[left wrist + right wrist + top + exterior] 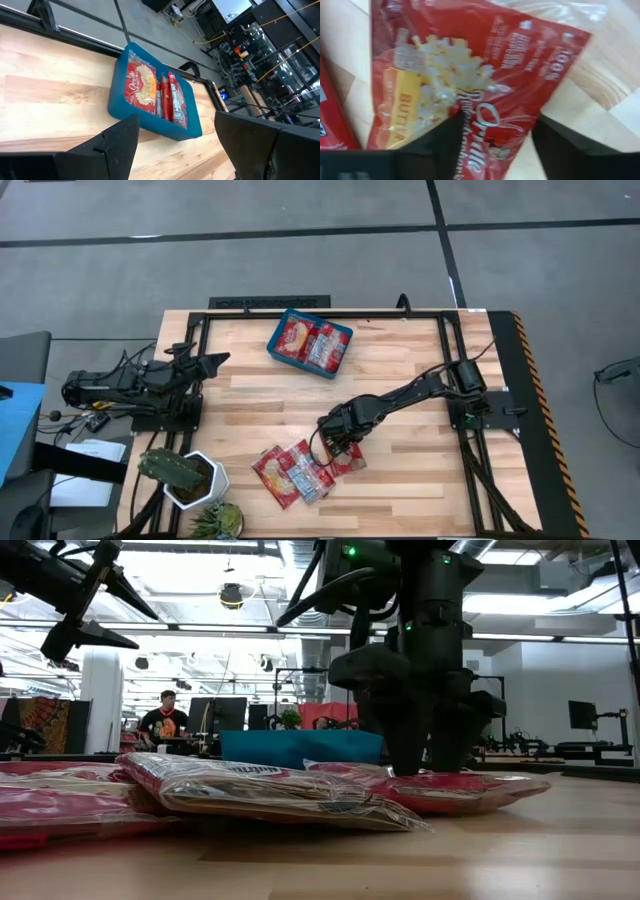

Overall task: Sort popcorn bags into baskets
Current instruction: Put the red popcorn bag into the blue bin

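Observation:
Near the table's near edge, several red popcorn bags (290, 472) lie overlapping in a pile (260, 790). One more bag (348, 462) lies flat just to the right of them. My right gripper (340, 445) stands over that bag, open, fingers pointing down, with the printed face (470, 75) filling the space between them. The teal basket (272, 345) sits at the far edge with a few bags lying in it (150, 90). My left gripper (215, 362) hangs open above the table's left side, away from the bags. My right gripper comes from above, pointing down, with both fingertips (410, 765) reaching the upper face of the single bag (460, 790). The fingers stand apart with the bag's printed middle (495, 125) between them. The bag lies flat on the table.
A white pot with a cactus (185, 475) and a second plant (222, 520) stand at the near left corner. Bare wood lies between the pile and the basket (135, 110). A person (165, 720) sits far behind the table.

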Available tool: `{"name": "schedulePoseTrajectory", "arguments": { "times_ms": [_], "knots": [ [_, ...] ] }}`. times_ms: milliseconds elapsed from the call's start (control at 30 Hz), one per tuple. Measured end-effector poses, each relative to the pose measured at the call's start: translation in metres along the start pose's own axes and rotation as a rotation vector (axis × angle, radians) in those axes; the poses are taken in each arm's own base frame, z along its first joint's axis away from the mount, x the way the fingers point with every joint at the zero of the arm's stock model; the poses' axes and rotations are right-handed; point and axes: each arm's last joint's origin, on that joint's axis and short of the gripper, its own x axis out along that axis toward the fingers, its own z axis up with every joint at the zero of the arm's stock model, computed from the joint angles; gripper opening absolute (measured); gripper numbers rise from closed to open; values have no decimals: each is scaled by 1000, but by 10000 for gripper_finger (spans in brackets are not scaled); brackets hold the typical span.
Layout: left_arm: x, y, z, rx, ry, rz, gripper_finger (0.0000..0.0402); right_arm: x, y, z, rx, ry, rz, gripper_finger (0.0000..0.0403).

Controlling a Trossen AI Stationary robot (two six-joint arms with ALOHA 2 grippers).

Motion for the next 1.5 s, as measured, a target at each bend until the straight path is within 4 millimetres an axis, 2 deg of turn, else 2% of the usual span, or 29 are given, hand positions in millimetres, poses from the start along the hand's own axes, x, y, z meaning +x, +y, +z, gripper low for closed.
{"name": "schedulePoseTrajectory", "arguments": {
  "times_ms": [233, 300, 467, 567, 700, 833, 1000, 1133, 1233, 1400, 1500],
  "knots": [
    [0, 0, 0, 14, 4, -1, 250, -11, -3, 3, -18, 26, 35, 49],
    [0, 0, 0, 15, 3, 0, 250, -15, -4, 5, -37, 18, 48, 18],
    [0, 1, 0, 19, 0, 7, 250, -36, -11, 9, -11, -2, 71, 24],
    [0, 1, 0, 20, -1, 7, 250, -63, -15, 14, -2, -47, 137, 12],
    [0, 1, 0, 20, -1, 7, 250, -102, -27, 25, 34, -122, 248, 17],
    [0, 1, 0, 20, -1, 7, 250, -141, -44, 47, 103, -265, 378, 14],
    [0, 1, 0, 20, -3, 8, 250, -171, -70, 93, 218, -517, 486, 11],
    [0, 1, 0, 19, -3, 8, 250, -182, -88, 138, 266, -640, 517, 23],
    [0, 1, 0, 15, -4, 8, 250, -182, -100, 170, 287, -675, 470, 25],
    [0, 1, 0, 1, -10, 12, 250, -179, -106, 219, 298, -721, 462, 20],
    [0, 1, 0, -5, -17, 15, 250, -168, -101, 241, 287, -703, 454, 25]
  ]
}}
